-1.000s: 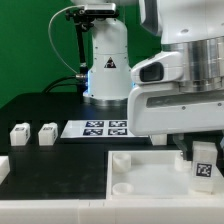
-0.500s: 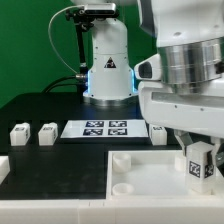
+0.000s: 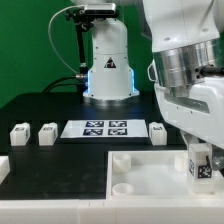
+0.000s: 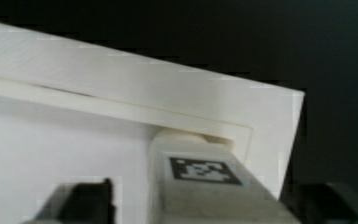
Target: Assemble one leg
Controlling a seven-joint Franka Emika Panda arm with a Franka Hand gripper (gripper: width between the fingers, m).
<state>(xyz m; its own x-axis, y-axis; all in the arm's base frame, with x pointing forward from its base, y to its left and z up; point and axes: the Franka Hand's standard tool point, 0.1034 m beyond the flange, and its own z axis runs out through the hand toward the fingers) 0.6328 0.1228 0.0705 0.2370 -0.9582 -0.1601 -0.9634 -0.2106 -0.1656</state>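
My gripper (image 3: 203, 158) is open around a leg (image 3: 203, 167), a small white block with a square tag on its face. The leg stands upright at the right corner of the large white square piece (image 3: 150, 178), which lies at the front of the exterior view. In the wrist view the leg (image 4: 202, 172) stands between my dark fingers (image 4: 87, 200), its far end at a corner socket of the white piece (image 4: 105, 110). Three more legs stand on the black table (image 3: 18, 132) (image 3: 46, 131) (image 3: 158, 130).
The marker board (image 3: 105, 128) lies flat behind the white piece. The arm's white base (image 3: 108, 65) stands at the back. A round socket (image 3: 120, 160) shows at the white piece's left corner. A white block (image 3: 3, 167) sits at the exterior view's left edge.
My wrist has swung toward the exterior view's right, uncovering the leg beside the marker board. The leg between my fingers stays at the white piece's right corner.
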